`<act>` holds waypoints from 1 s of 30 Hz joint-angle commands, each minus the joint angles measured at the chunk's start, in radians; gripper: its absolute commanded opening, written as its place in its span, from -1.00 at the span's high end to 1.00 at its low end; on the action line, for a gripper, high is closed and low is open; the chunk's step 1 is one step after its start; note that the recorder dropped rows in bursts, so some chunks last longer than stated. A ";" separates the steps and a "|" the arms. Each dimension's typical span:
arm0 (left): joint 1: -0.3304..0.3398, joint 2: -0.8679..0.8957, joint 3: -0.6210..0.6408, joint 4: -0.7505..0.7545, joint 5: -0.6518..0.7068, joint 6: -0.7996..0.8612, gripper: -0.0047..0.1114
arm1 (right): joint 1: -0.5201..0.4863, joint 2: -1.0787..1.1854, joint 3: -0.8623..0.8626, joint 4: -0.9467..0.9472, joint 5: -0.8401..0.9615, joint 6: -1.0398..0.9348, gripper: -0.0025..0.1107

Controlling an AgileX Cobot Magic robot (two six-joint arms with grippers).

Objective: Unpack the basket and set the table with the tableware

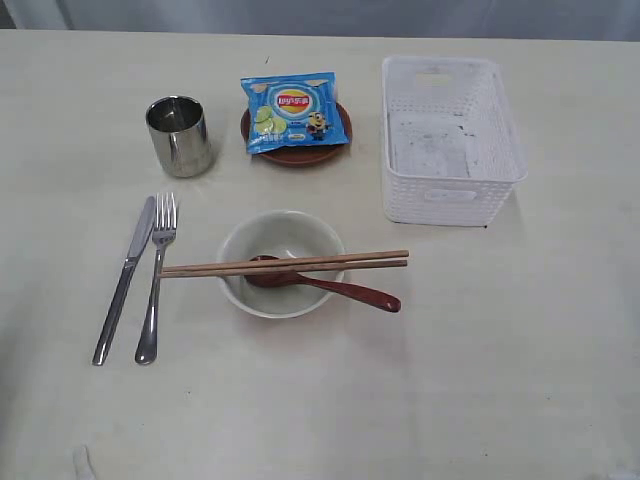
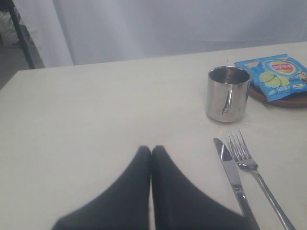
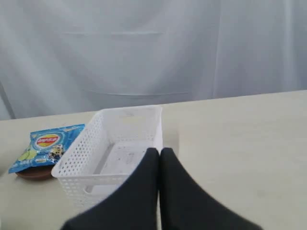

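Steel knife [image 1: 125, 280] and fork [image 1: 157, 272] side by side left of bowl [image 1: 235, 245], cup [image 1: 180, 135] beyond them; chopsticks [image 1: 300, 263] balanced across bowl rim, left ends reaching fork, contact not clear; spoon [image 1: 340, 290] with head in bowl, handle out over rim towards table [image 1: 500, 380]; packet [image 1: 293, 108] lying on plate [image 1: 300, 155]; basket [image 1: 450, 190] empty, at right, well apart from bowl; left gripper [image 2: 151, 152] over bare table near knife, jaws pressed together, holding nothing; right gripper [image 3: 159, 154] facing basket, jaws likewise pressed together and empty; setting judged about complete. Likely faults from here: chopsticks rolling off rim if bowl nudged, spoon tipping out with them; knife and fork knocked askew by a careless sweep of left arm; basket shoved or snagged through its lattice by right jaws; packet sliding off plate under any jolt to table.
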 commanded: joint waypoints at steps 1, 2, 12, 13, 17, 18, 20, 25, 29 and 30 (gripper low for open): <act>-0.005 -0.002 0.002 -0.004 -0.001 -0.002 0.92 | -0.003 -0.006 0.045 -0.065 -0.013 0.022 0.96; -0.005 -0.002 0.002 -0.004 -0.001 -0.002 0.92 | -0.003 -0.006 0.055 -0.065 -0.013 0.020 0.96; -0.005 -0.002 0.002 -0.004 -0.001 -0.002 0.92 | -0.001 -0.006 0.086 -0.065 0.070 -0.105 0.96; -0.005 -0.002 0.002 -0.004 -0.001 -0.002 0.92 | -0.001 -0.006 0.086 -0.068 0.070 -0.104 0.96; -0.005 -0.002 0.002 -0.001 -0.001 -0.002 0.92 | -0.001 -0.006 0.086 -0.068 0.070 -0.104 0.96; -0.005 -0.002 0.002 -0.001 -0.001 -0.002 0.92 | -0.001 -0.006 0.086 -0.068 0.070 -0.104 0.96; -0.005 -0.002 0.002 -0.001 -0.001 -0.002 0.92 | -0.001 -0.006 0.086 -0.068 0.068 -0.104 0.96; -0.005 -0.002 0.002 -0.001 -0.001 -0.002 0.92 | -0.001 -0.006 0.086 -0.068 0.068 -0.104 0.96; -0.005 -0.002 0.002 -0.001 -0.001 -0.002 0.92 | -0.001 -0.006 0.086 -0.068 0.068 -0.104 0.96; -0.005 -0.002 0.002 -0.001 -0.001 -0.002 0.92 | -0.001 -0.006 0.086 -0.068 0.068 -0.104 0.96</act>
